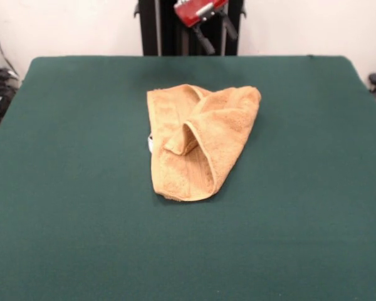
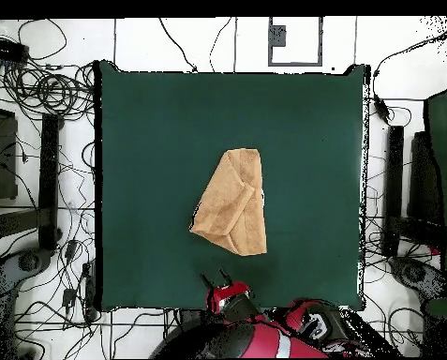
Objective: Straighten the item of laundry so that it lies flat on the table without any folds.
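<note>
Golden-tan towel (image 1: 197,141) (image 2: 233,202) near the middle of the green table (image 1: 69,188) (image 2: 152,141), still folded, not flat. Bunched into a rough wedge: broad at the far end, narrowing to a rounded point at the near end in the front view. One flap doubled over from the right, its hemmed edge running as a raised ridge down the middle. A small loose fold standing up at the centre. Woven band visible along the left layer. Small white tag (image 1: 150,143) peeking out at the left edge, touching the tabletop. Terry surface soft and nubbly, no stains to be seen.

Gripper (image 1: 214,30) (image 2: 216,278) well apart from the towel, hanging above the far edge of the table. Two dark fingers (image 1: 205,42) spread apart, holding nothing. Red arm (image 2: 264,333) behind it, off the table edge in the overhead view. Tangled cables (image 2: 49,89) on the white floor around the table.
</note>
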You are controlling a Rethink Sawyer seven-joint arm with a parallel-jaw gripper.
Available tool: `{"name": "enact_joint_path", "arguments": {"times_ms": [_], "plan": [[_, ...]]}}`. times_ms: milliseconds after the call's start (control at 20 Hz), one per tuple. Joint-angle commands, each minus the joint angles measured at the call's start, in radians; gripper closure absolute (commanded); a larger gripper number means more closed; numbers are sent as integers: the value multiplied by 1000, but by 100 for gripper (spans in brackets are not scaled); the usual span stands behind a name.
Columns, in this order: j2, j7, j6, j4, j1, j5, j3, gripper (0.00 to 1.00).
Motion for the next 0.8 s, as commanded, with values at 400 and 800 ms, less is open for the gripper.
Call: {"name": "enact_joint_path", "arguments": {"times_ms": [400, 800], "plan": [[-7, -235, -44, 21, -3, 232, -149, 0], [-39, 140, 7, -233, -83, -283, -111, 0]]}}
